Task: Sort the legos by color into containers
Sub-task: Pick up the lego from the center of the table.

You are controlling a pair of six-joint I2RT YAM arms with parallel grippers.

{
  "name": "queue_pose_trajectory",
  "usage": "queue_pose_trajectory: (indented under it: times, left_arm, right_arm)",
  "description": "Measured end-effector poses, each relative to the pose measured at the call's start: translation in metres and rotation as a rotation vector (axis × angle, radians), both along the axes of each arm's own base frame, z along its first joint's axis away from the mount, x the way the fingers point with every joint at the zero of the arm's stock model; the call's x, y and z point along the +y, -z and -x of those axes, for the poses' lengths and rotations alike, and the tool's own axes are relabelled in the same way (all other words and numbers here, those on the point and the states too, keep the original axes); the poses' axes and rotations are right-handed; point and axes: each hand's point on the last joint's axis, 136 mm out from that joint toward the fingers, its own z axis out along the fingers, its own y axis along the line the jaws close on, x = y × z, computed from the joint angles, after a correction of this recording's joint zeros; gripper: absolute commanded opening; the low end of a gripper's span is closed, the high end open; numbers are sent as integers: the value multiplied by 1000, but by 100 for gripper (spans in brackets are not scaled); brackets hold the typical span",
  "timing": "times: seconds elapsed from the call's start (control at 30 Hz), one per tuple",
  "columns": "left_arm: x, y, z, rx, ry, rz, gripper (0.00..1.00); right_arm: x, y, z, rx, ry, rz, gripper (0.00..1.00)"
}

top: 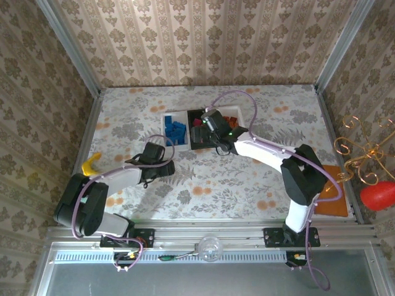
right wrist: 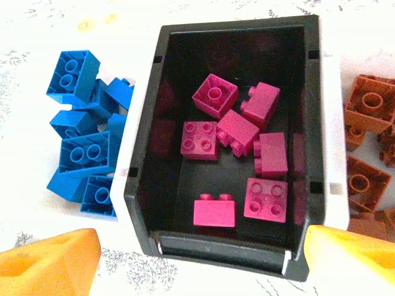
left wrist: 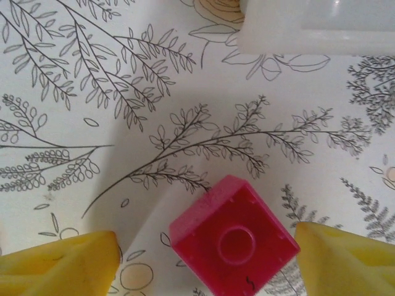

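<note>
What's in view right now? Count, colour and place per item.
containers: three joined, white-black-white, far centre of the table
magenta legos: seven, in the black middle container
loose lego: one, magenta, on the cloth between the left fingers
blue legos: a pile, count unclear, left white container
orange-brown legos: several, partly cut off, right white container
banana toy: one, yellow, left edge of the table
board: one, orange-brown, flat, right edge of the table
red round object: one, beyond the right frame
table: one, floral cloth
left gripper: open, yellow fingers, straddling the loose lego
right gripper: open, yellow fingers, over the black container
</note>
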Motion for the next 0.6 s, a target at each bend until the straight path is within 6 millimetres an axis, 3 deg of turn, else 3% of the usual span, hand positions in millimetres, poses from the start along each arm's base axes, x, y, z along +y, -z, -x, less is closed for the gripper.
queue_pose_trajectory:
  times: [0.37,0.6]
  left_arm:
    - [5,5,-4,17,17,-140,44]
    - [1,3,-5,5,31,-149,37]
  right_arm:
    - [-13,-6,13,-20,5,-15,88]
    - [-18,0,18,-12,13,-15,88]
